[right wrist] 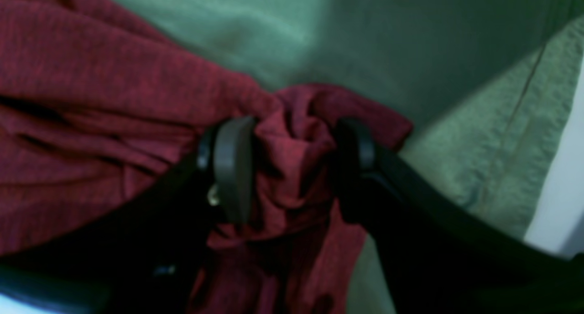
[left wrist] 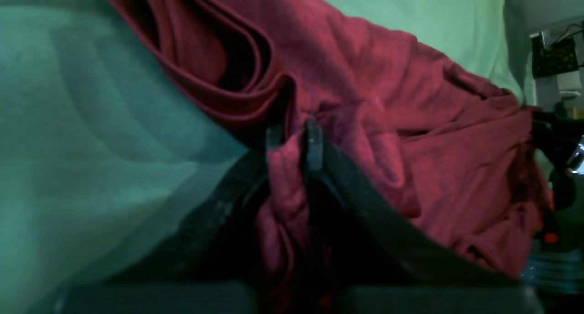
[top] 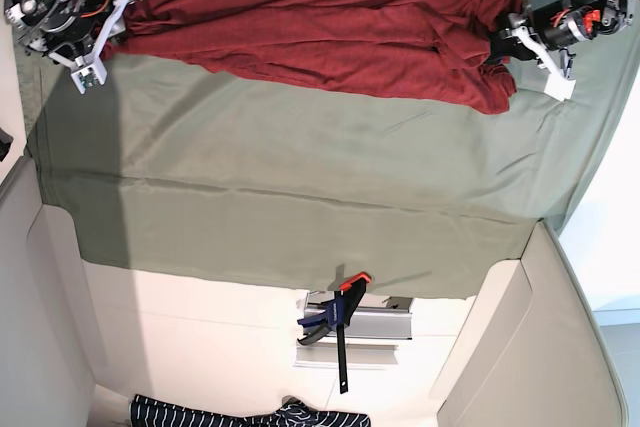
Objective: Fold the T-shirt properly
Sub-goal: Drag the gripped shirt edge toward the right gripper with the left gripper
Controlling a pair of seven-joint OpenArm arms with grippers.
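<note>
T-shirt (top: 320, 22): one, dark red. We see it stretched in a long rumpled band along the top edge of the base view, on the green cloth (top: 300, 177) spread over the desk (top: 200, 317), with one end at each arm.
Count: we count one T-shirt, two pincers, one green cloth, one clamp (top: 338, 319) with an orange tip, and one dark striped garment (top: 250, 415) at the bottom edge, well apart from the shirt.
Left pincer (left wrist: 294, 135): narrow, its two black fingertips nipping a ridge of red fabric. A thick rolled hem curls just beyond it.
Right pincer (right wrist: 292, 159): set wider but gripping, with a bunched wad of the T-shirt packed between its pads.
Left arm (top: 565, 22): at the base view's top right corner, low over the cloth, reaching inward to the shirt's bunched end.
Right arm (top: 50, 7): at the top left corner, likewise low, meeting the shirt's other end.
Wrist views only: we get the grips themselves, fabric pinched between the fingers, and in the left wrist view the layered hem. Both views are blurred.
Base view only: we get the whole span of the shirt and both arms at once. It also shows the clamp on a grey metal block (top: 375, 325) on the pale desk below the cloth, and the striped garment. The fingers are too small there for us to read.
</note>
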